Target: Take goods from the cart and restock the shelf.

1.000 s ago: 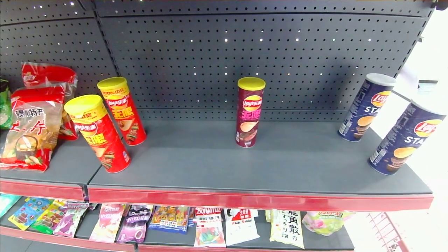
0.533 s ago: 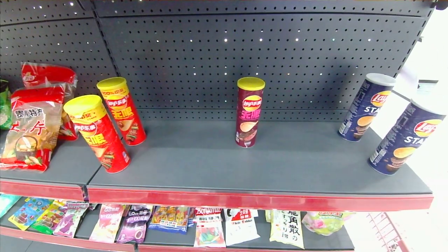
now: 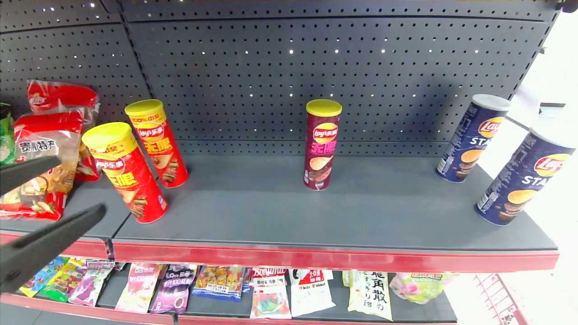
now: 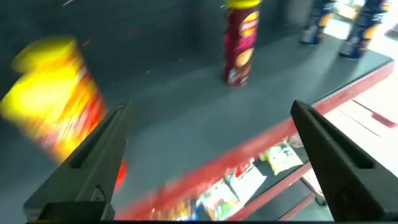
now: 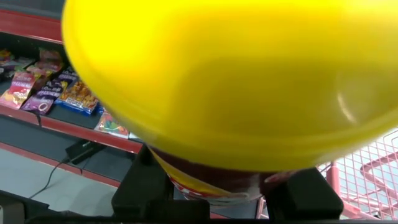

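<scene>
Clenching a yellow-lidded can (image 5: 217,74), the right gripper (image 5: 227,186) must next lift it onto the shelf (image 3: 343,212); the left gripper (image 3: 81,183) hangs released, empty.

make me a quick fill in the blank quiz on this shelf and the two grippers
The shelf holds ___ blue cans at its right end.
The lone maroon can has a ___ lid.
The left gripper is ___ and holds nothing.
The right gripper is ___ on a yellow-lidded can.
Missing words: two; yellow; open; shut.
</scene>
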Robot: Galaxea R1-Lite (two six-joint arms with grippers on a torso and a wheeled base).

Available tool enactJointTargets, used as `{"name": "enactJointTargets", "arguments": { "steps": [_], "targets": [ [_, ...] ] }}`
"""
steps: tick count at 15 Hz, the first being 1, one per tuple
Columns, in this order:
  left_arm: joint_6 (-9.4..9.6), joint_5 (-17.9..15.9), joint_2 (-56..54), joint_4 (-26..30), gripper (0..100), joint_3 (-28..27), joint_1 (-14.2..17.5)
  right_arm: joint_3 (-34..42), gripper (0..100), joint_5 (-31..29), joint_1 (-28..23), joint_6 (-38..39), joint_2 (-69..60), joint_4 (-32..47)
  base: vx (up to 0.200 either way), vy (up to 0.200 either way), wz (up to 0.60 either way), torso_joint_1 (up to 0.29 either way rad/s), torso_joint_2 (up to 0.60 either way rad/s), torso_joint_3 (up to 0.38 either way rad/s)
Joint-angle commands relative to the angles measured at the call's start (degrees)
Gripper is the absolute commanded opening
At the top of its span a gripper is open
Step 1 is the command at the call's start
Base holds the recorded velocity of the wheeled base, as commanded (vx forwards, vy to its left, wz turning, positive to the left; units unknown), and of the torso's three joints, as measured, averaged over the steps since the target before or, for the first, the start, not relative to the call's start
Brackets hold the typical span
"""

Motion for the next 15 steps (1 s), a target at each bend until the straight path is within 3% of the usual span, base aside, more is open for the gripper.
{"name": "enactJointTargets", "arguments": {
  "steps": [1, 3, 6, 15],
  "targets": [
    [3.47, -8.3, 31.9, -12.3, 100, -11.5, -8.6, 0.0, 0, -0.1, 0.0, 0.4, 0.0, 0.0, 0.000, 0.000, 0.00, 0.000, 0.00, 0.000],
    [3.38, -10.3, 38.6, -12.6, 100, -15.3, -8.7, 0.0, 0, -0.1, 0.0, 0.5, 0.0, 0.0, 0.000, 0.000, 0.00, 0.000, 0.00, 0.000],
    [3.47, -9.9, 45.6, -12.7, 100, -20.4, -8.8, 0.0, 0, -0.1, 0.0, 0.6, 0.0, 0.0, 0.000, 0.000, 0.00, 0.000, 0.00, 0.000],
    [3.38, -8.7, 63.6, -12.6, 100, -40.6, -13.1, 0.0, 0, -0.2, 0.0, 0.6, 0.0, 0.0, 0.000, 0.000, 0.00, 0.000, 0.00, 0.000]
  ]
}}
